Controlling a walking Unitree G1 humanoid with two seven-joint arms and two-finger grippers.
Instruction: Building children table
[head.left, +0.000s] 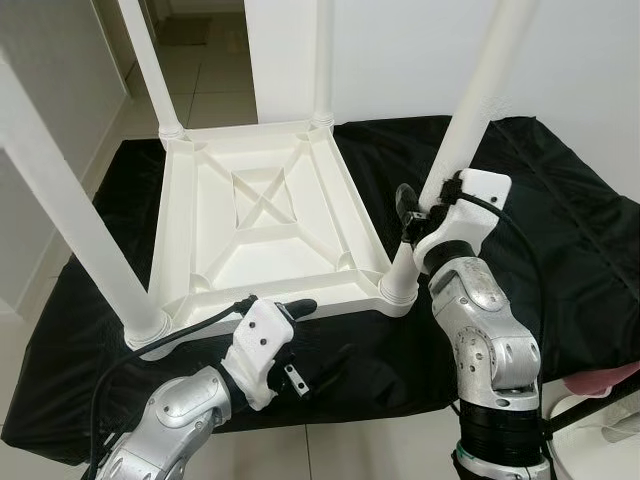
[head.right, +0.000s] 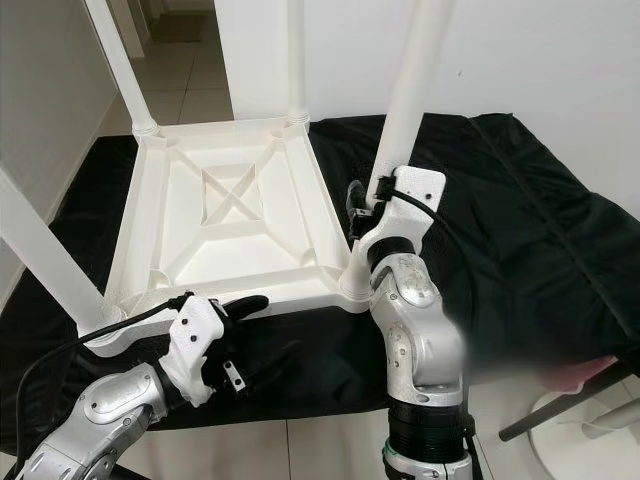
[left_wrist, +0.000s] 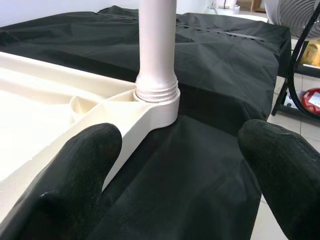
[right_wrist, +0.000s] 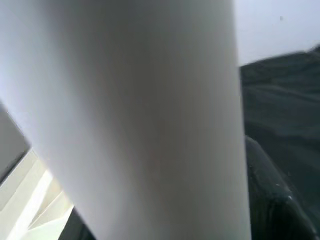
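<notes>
I have the right pincer (head.left: 418, 215) clenched round the near-right leg (head.left: 470, 110), whose axis rises steeply from the upturned tabletop (head.left: 265, 225) on the black-draped worktop (head.left: 560, 230), left pincer (head.left: 300, 335) released alongside.

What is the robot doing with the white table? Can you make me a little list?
Table: white table top lies upside down on a black cloth, four legs pointing up
Right hand: closed around the near right leg, just above its socket
Left hand: open, fingers spread, at the table's near edge, holding nothing
Near right leg base: threads show where the leg meets its socket
</notes>
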